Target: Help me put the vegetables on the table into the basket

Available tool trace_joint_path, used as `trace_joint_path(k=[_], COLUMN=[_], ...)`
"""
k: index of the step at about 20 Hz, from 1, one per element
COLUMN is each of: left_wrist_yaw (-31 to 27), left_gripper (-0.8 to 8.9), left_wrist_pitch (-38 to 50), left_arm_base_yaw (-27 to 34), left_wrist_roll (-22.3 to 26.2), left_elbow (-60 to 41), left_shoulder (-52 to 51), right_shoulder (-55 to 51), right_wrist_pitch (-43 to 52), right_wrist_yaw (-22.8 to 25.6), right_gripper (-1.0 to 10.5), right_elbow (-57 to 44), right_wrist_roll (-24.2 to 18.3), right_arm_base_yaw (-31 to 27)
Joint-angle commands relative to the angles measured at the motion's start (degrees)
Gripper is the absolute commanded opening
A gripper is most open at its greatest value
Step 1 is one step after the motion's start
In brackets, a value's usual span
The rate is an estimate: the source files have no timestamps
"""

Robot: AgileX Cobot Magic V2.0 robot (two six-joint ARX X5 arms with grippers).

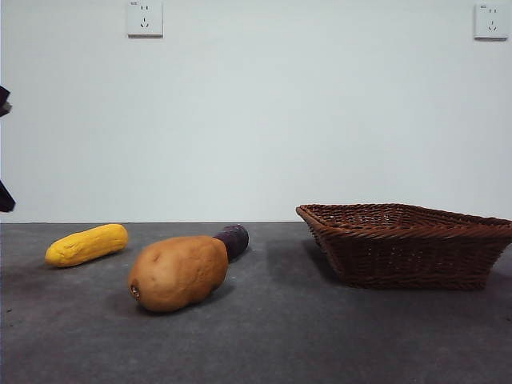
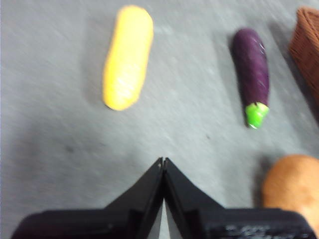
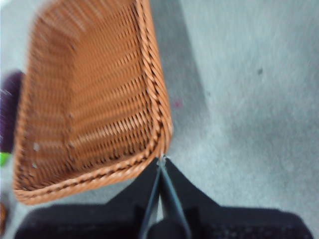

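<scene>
On the table beyond the left gripper (jaws closed, empty) lie corn, eggplant and potato; right gripper, closed, hangs just outside the empty basket.

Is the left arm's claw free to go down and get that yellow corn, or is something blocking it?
Probably yes. The corn lies alone on the table, apart from the purple vegetable; the left gripper, shut, must open first.
</scene>
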Motion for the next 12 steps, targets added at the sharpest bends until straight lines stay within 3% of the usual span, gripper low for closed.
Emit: trace_joint_path(k=[1,6,9,10,12], left_wrist_yaw=[5.46,14.23,19.06,20.74,24.11], left_gripper=[-0.04,-0.04,-0.04,-0.04,-0.04], left_wrist_pitch=[-2.43,-5.84,-9.68,-11.04,-14.38], left_arm_base_yaw=[-0.17,-0.17,-0.17,-0.17,-0.17], left_wrist_roll=[-2.49,-4.55,-4.04,-3.91,-2.64], left_elbow=[0.74,0.96,2.45,3.37,5.88], left_shoulder=[1.49,1.75,1.99,2.12,2.54], right_shoulder=[4.42,8.28,12.04,13.94,18.29], right_wrist_pitch=[-1.22,-4.39,-9.16,-11.39,-15.91], right_wrist_yaw=[0.31,0.24,-1.62,-1.38,-1.29], right_gripper=[0.0,0.0,0.0,0.2,1.8], right_elbow=[3.93,10.58,16.44,18.82,23.82], right_wrist_roll=[-1.11,-1.77,-6.38,-7.96,-9.84], right_arm_base_yaw=[0.0,0.02,0.02,0.04,0.04])
